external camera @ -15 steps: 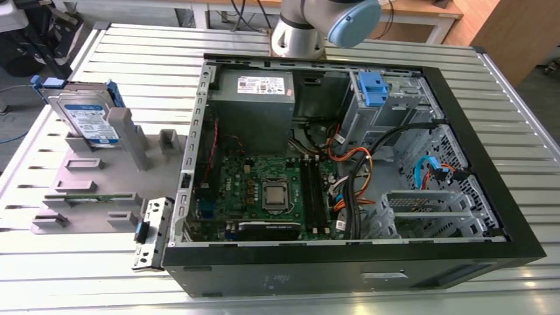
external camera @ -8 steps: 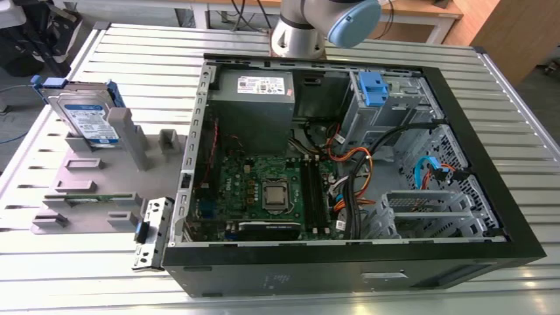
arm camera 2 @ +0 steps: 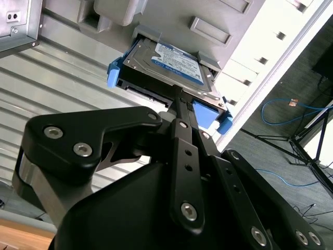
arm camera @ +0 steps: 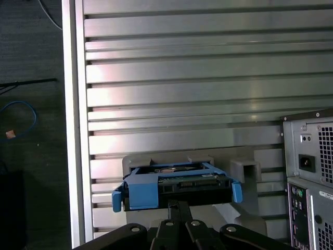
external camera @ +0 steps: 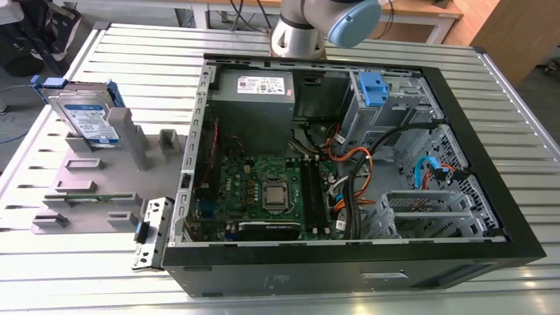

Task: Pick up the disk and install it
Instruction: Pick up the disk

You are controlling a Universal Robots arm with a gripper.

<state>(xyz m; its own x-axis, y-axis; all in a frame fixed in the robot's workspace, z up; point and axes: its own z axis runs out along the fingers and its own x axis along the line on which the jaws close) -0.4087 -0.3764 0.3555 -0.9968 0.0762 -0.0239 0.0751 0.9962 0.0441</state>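
Observation:
The disk (external camera: pixel 88 118), silver with a white-and-blue label and blue side rails, stands on edge in a grey fixture (external camera: pixel 105 177) at the exterior view's left. Both wrist views show the disk (arm camera 2: pixel 174 65) (arm camera: pixel 177 182) sitting in that fixture beyond my fingertips. My gripper (arm camera: pixel 178 204) (arm camera 2: pixel 179 96) hangs short of the disk and apart from it, its black fingers drawn together with nothing between them. The arm's grey and light-blue joint (external camera: pixel 315 23) sits at the far edge of the table.
An open black computer case (external camera: pixel 350 164) lies on the slatted metal table (external camera: pixel 131 52), with motherboard, cables, a grey power-supply box (external camera: pixel 254 92) and a drive cage with a blue clip (external camera: pixel 372 88). The case's rear panel (arm camera: pixel 309 172) is beside the fixture. Cables lie on the floor (arm camera 2: pixel 291 109).

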